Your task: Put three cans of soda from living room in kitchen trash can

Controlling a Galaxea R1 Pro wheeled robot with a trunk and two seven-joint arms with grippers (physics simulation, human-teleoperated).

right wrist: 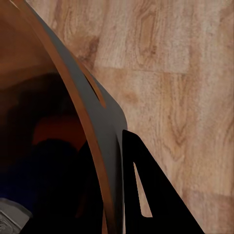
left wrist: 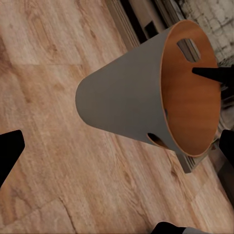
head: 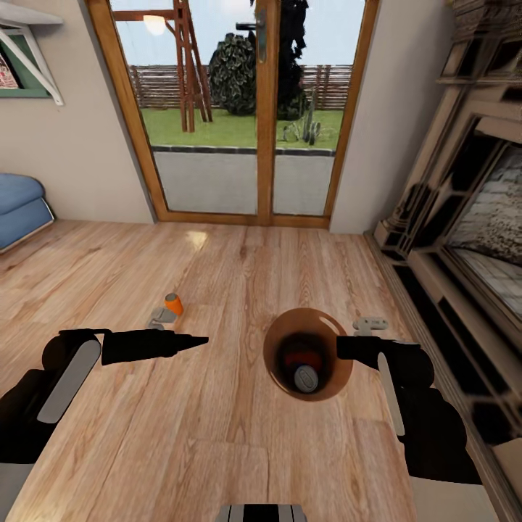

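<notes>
The tash can is held at its rim by the right gripper, clamped on the wall. Two cans are seen inside it: one orange, one dark blue. The third can of soda lies on the floor beyond the left gripper, whose fingers are apart. Judged two-thirds collected; transfer to kitchen pending

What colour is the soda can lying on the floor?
Orange, with a grey metal top; the soda can shows best in the head view.
</notes>
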